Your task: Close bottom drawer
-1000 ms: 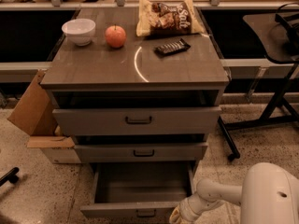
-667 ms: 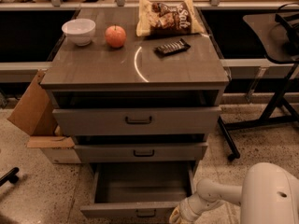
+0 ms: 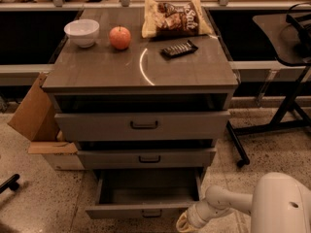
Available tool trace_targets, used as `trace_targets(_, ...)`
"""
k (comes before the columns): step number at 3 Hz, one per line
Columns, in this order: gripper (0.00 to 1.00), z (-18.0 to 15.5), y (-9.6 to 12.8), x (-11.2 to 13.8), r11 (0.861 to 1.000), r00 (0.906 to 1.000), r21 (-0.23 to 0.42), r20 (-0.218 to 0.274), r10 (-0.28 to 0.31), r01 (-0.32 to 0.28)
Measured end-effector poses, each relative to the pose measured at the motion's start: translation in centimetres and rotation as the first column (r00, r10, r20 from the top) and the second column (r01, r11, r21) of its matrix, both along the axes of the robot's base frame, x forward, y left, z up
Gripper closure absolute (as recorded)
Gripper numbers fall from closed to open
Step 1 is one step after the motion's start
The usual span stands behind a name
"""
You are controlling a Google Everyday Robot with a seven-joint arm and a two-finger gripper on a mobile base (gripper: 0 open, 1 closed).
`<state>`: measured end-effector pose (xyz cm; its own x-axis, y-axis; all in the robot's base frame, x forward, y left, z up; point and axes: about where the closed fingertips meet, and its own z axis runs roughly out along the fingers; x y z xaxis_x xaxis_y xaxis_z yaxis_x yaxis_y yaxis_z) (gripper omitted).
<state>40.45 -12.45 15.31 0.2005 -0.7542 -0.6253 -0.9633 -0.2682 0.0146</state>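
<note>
One gripper point(image 3: 186, 222) hangs just beside the right front corner of the bottom drawer point(image 3: 116, 211); whether it is wide or narrow, I cannot tell. That drawer stands pulled out, with the middle drawer point(image 3: 112, 158) above it.

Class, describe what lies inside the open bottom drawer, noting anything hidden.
The bottom drawer shows only a bare floor; its rear part is hidden under the middle drawer. The gripper sits by its front panel's right end.
</note>
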Motion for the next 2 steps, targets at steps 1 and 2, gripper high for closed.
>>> trace_targets(1,1.00,-1.75,-1.63,3.81,0.992,0.9906,-0.006,0.044,-0.129,0.130)
trace_targets(2,1.00,-1.75,-1.63,3.81,0.992,0.9907,-0.006,0.044,-0.129,0.130)
